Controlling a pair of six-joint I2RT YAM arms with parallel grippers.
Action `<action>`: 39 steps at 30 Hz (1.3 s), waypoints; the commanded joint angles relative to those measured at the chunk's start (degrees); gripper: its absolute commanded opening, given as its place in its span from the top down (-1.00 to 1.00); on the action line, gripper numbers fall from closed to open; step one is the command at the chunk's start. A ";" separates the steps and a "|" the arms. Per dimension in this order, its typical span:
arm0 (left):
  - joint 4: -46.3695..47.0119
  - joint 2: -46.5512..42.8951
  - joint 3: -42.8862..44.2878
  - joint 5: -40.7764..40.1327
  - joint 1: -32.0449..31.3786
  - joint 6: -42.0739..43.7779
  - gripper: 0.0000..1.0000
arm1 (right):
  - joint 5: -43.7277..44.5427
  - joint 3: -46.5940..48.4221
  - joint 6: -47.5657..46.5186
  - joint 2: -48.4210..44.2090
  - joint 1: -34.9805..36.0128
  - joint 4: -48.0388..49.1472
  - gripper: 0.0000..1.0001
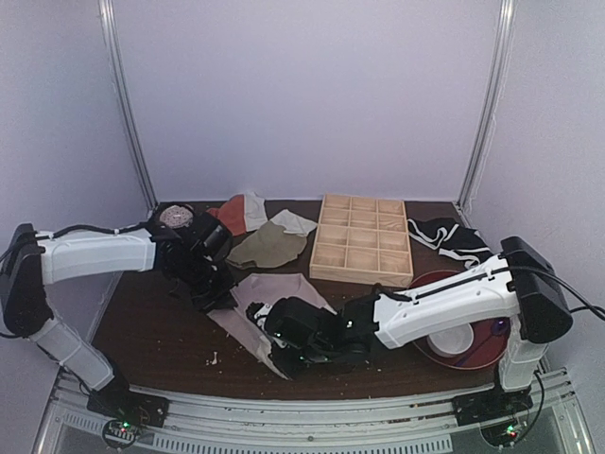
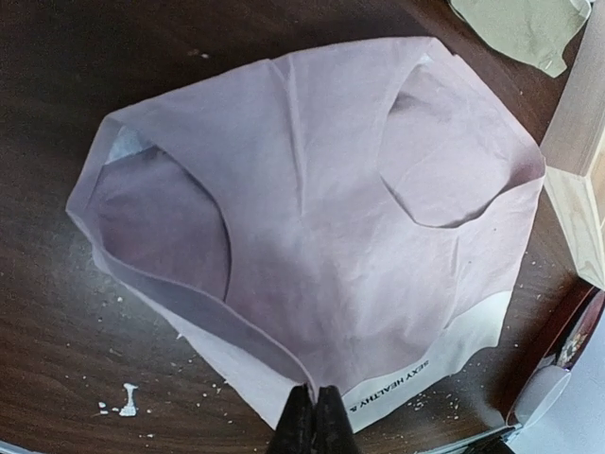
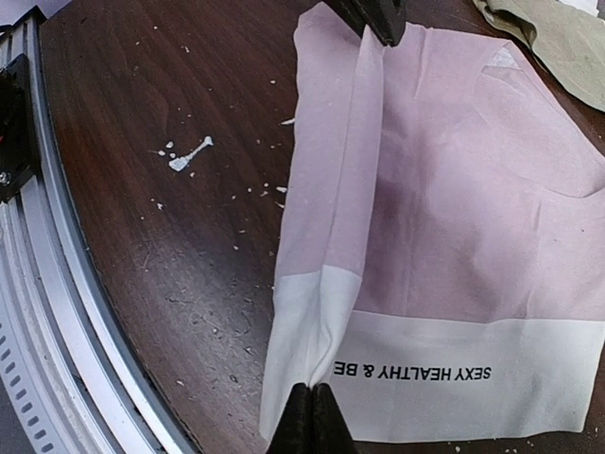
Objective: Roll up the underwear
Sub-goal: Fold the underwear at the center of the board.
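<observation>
Table: dark wood, crumbs all over it. The underwear lies mostly flat at centre-bottom of the top view, waistband toward the lower edge. The wooden tray is to its upper right, the olive cloth just above it.

Right gripper: clenched on the white waistband at the bottom end of a raised crease. Left gripper: fingers pressed together on the cloth's edge. It looks like a pinch, but how deep it goes is hard to tell.

Risks, my read:
- Thin, slack fabric and a shallow pinch: one end slips out and the crease collapses.
- Arms pulling unevenly: the fold skews and the roll comes out coned or loose.
- Olive cloth is close to the far corner and could get dragged in.
- Both wrists are crowded over one garment, so they could collide.
</observation>
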 commanded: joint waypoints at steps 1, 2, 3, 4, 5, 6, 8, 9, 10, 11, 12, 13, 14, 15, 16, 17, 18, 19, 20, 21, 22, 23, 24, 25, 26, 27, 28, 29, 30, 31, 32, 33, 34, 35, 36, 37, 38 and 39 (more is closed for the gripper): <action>1.15 4.27 5.40 1.32 -0.25 5.31 1.00 | 2.72 -2.32 2.02 -3.23 -1.43 -0.77 1.00; 0.94 5.52 6.92 1.42 -0.21 6.02 1.00 | 2.95 -2.74 2.18 -3.56 -1.77 -0.72 1.00; 0.82 6.70 8.42 1.54 -0.25 6.73 1.00 | 3.16 -3.03 2.40 -3.83 -2.04 -0.67 1.00; 0.70 7.90 9.83 1.89 -0.21 7.45 1.00 | 3.37 -3.38 2.69 -4.13 -2.41 -0.63 1.00; 0.57 9.65 11.27 2.20 -0.25 8.02 1.00 | 3.52 -3.73 3.04 -4.43 -2.86 -0.47 1.00; 0.46 10.88 12.53 2.54 -0.24 8.55 1.00 | 3.48 -4.14 3.35 -4.69 -3.31 -0.22 1.00; 0.41 13.30 15.25 3.33 -0.12 9.57 1.00 | 3.31 -4.84 3.92 -5.10 -4.21 0.19 1.00; 0.29 14.45 16.37 3.71 -0.12 10.05 1.00 | 3.22 -5.10 4.05 -5.27 -4.63 0.33 1.00; 0.25 15.53 17.94 4.00 -0.12 10.55 1.00 | 3.17 -5.32 4.12 -5.33 -5.08 0.38 1.00; 0.25 16.60 19.07 4.37 -0.04 11.18 1.00 | 3.16 -5.40 4.24 -5.45 -5.55 0.40 1.00; 0.25 17.72 20.16 4.75 0.09 11.59 1.00 | 3.12 -5.57 4.47 -5.48 -5.97 0.37 1.00; 0.20 18.76 21.30 5.20 0.14 12.10 1.00 | 3.03 -5.73 4.69 -5.51 -6.43 0.47 1.00; 0.12 19.70 22.38 5.53 0.26 12.52 1.00 | 2.87 -6.05 4.91 -5.70 -6.94 0.72 1.00; 0.00 20.68 23.49 5.89 0.43 13.01 1.00 | 2.73 -6.31 5.09 -5.83 -7.43 0.86 1.00; -0.18 21.58 24.64 6.13 0.52 13.54 1.00 | 2.67 -6.51 5.35 -5.97 -7.98 0.93 1.00; -0.62 22.47 25.80 6.30 0.58 13.96 1.00 | 2.70 -6.73 5.41 -6.03 -8.45 1.04 1.00; -0.94 23.70 27.07 6.44 0.71 14.40 1.00 | 2.77 -6.88 5.54 -6.21 -8.78 1.08 1.00; -1.12 24.24 28.09 6.75 0.79 14.82 1.00 | 2.70 -7.08 5.64 -6.29 -9.21 1.15 1.00; -1.23 25.12 29.09 7.00 0.96 15.12 1.00 | 2.59 -7.23 5.73 -6.36 -9.59 1.16 1.00; -1.37 25.94 29.95 7.34 1.01 15.32 1.00 | 2.65 -7.41 5.78 -6.43 -9.87 1.11 1.00; -1.46 26.96 30.82 7.71 1.07 15.55 1.00 | 2.60 -7.46 5.83 -6.51 -10.17 1.11 1.00; -1.53 27.70 31.68 7.97 1.14 15.76 1.00 | 2.66 -7.54 5.87 -6.60 -10.53 1.02 1.00; -1.63 28.42 32.43 8.22 1.20 15.93 1.00 | 2.66 -7.69 5.94 -6.69 -10.81 0.96 1.00; -1.64 29.04 33.13 8.55 1.34 16.10 1.00 | 2.56 -7.89 6.06 -6.78 -11.16 1.00 1.00; -1.68 29.70 33.80 8.84 1.30 16.23 1.00 | 2.44 -8.10 6.19 -6.86 -11.48 1.11 1.00; -1.63 30.28 34.40 9.14 1.37 16.42 1.00 | 2.26 -8.36 6.33 -6.86 -11.81 1.21 1.00; -1.68 30.92 35.11 9.37 1.44 16.57 1.00 | 2.06 -8.49 6.46 -6.96 -12.24 1.25 1.00; -1.64 31.51 35.81 9.67 1.49 16.63 1.00 | 1.96 -8.73 6.55 -6.99 -12.48 1.33 1.00; -1.68 32.12 36.46 9.99 1.56 16.76 1.00 | 1.82 -8.93 6.64 -7.07 -12.85 1.33 1.00; -1.69 32.66 37.10 10.10 1.69 16.78 1.00 | 1.67 -9.15 6.76 -7.03 -13.06 1.33 1.00; -1.73 33.14 37.95 10.27 1.75 16.86 1.00 | 1.57 -9.47 6.89 -7.15 -13.24 1.37 1.00; -1.68 33.70 38.64 10.39 1.73 16.89 1.00 | 1.49 -9.70 7.07 -7.23 -13.45 1.45 1.00; -1.70 34.19 39.33 10.62 1.77 17.02 1.00 | 1.41 -10.00 7.20 -7.21 -13.66 1.51 1.00; -1.69 34.68 40.05 10.80 1.80 17.09 1.00 | 1.39 -10.34 7.38 -7.28 -13.87 1.72 1.00; -1.80 35.18 40.83 11.05 1.89 17.28 1.00 | 1.22 -10.73 7.55 -7.34 -14.13 1.96 1.00; -1.92 35.66 41.46 11.05 1.86 17.41 1.00 | 0.97 -11.11 7.78 -7.44 -14.47 2.21 1.00; -2.13 36.11 42.16 11.08 1.88 17.56 1.00 | 0.81 -11.46 7.95 -7.48 -14.74 2.49 1.00; -2.35 36.55 42.70 11.10 1.93 17.71 1.00 | 0.66 -11.69 8.10 -7.52 -15.11 2.70 1.00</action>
